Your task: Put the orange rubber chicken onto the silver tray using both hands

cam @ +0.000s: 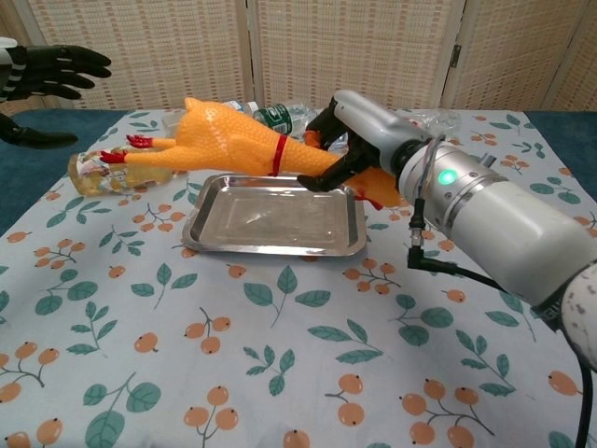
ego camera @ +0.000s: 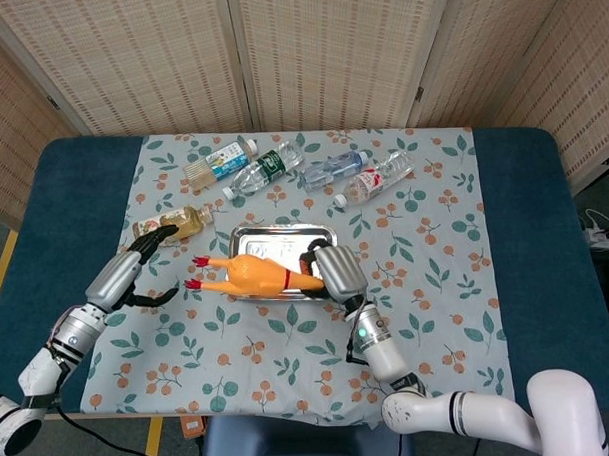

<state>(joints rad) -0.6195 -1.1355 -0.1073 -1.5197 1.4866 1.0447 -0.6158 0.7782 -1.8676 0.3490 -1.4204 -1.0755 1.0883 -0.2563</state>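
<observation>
The orange rubber chicken (cam: 229, 140) hangs lifted over the silver tray (cam: 272, 245), its plump, dimpled body stretched lengthwise above the tray's near side, a red band around its neck and thin red feet pointing toward the desk's left side. The right hand (cam: 350, 140) grips it at the neck end, dark fingers curled round the narrow part; the head seems tucked behind the palm, though the view there is crowded. The tray is a shallow rectangular pan of shiny metal with rounded corners, lying flat near the middle of the desk on a pale cloth (ego camera: 425, 244) printed with leaves and orange berries. The left hand (ego camera: 126, 274) is well apart toward the desk's left edge, holding nothing, fingers spread. Beside it lies a plastic bottle (ego camera: 174, 224) of amber liquid; more clear bottles (ego camera: 313, 171) lie toward the far edge.
</observation>
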